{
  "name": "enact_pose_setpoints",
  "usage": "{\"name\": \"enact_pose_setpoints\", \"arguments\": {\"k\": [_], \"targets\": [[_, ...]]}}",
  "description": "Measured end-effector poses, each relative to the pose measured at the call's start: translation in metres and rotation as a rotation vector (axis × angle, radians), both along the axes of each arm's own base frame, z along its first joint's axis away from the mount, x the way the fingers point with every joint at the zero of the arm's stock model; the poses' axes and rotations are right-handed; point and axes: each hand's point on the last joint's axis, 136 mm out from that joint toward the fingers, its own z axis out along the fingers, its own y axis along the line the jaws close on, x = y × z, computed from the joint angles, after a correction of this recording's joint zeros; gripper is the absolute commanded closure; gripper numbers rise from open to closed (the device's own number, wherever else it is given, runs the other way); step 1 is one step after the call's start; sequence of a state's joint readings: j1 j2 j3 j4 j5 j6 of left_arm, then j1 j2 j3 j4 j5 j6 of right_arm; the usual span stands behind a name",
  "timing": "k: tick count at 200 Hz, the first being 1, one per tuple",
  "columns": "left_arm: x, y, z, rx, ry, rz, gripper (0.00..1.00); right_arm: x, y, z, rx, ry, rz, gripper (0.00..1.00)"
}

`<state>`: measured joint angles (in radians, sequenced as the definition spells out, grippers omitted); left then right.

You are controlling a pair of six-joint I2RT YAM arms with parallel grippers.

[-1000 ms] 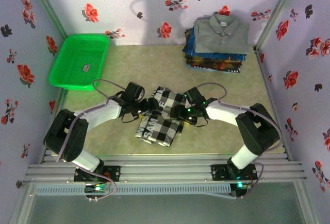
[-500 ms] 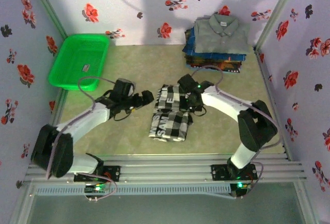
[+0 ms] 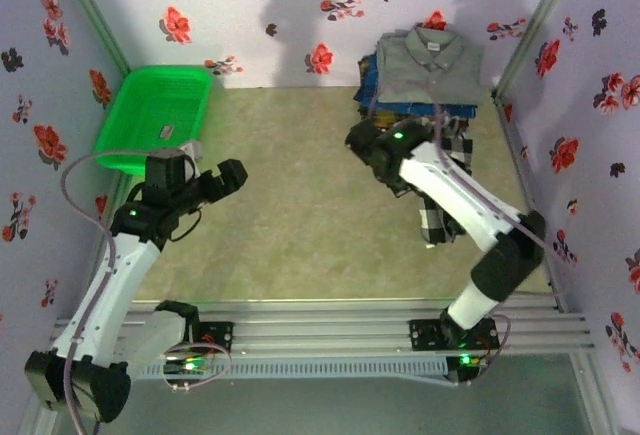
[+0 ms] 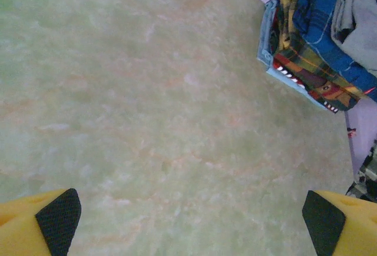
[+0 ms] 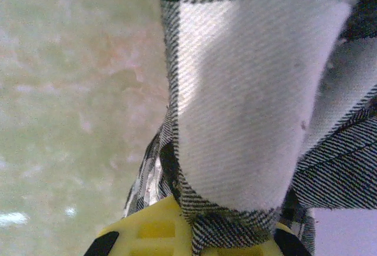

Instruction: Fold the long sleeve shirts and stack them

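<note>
top view: the stack of folded shirts [image 3: 415, 115] sits at about one o'clock on the table [image 3: 300, 245], blue and dark patterned ones below and the grey shirt [image 3: 430, 55] squared off on top, collar showing. that part looks done.

now the checked shirt [image 5: 247, 109]: it's off the table, hanging in the air under the right arm at about three o'clock, just short of the stack. on the right wrist camera the right gripper [image 5: 191, 241] is clamped tight on a bunch of its black-and-white cloth. whether the folds hold up in that hanging bundle, i can't tell.

the left gripper [image 4: 188, 220] hovers at nine o'clock, jaws spread wide with nothing between them, bare table beneath. the green basket [image 3: 150, 120] waits at ten o'clock, with no shirt in it that i can see.

my call: this isn't the final stretch yet. what's next is landing the checked shirt back on the table, and working on it with both grippers.
</note>
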<state>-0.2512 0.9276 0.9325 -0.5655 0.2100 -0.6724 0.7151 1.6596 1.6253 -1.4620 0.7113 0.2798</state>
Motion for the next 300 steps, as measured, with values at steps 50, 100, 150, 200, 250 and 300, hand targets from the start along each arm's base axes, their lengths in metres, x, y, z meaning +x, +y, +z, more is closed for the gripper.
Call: {"name": "enact_pose_setpoints", "arguments": {"k": [50, 100, 150, 200, 250, 300], "targets": [[-0.019, 0.008, -0.017, 0.019, 0.066, 0.009, 0.00, -0.002, 0.078, -0.149, -0.209, 0.351, 0.140, 0.99], [-0.030, 0.013, -0.019, 0.022, 0.085, 0.017, 0.00, -0.021, 0.174, -0.164, 0.204, 0.431, 0.138, 0.45], [-0.035, 0.003, -0.046, -0.049, 0.152, 0.050, 0.00, -0.052, 0.215, -0.090, 0.802, 0.507, 0.074, 0.24], [-0.041, -0.084, -0.087, -0.106, 0.260, -0.114, 0.02, -0.022, 0.109, -0.001, 1.121, 0.249, -0.125, 0.31], [-0.036, -0.160, -0.147, -0.130, 0.387, -0.176, 0.23, -0.034, 0.108, -0.070, 1.025, 0.395, -0.165, 0.33], [-0.001, -0.188, -0.159, -0.155, 0.398, -0.141, 0.44, -0.059, 0.125, -0.114, 0.900, 0.487, -0.074, 0.39]]}}
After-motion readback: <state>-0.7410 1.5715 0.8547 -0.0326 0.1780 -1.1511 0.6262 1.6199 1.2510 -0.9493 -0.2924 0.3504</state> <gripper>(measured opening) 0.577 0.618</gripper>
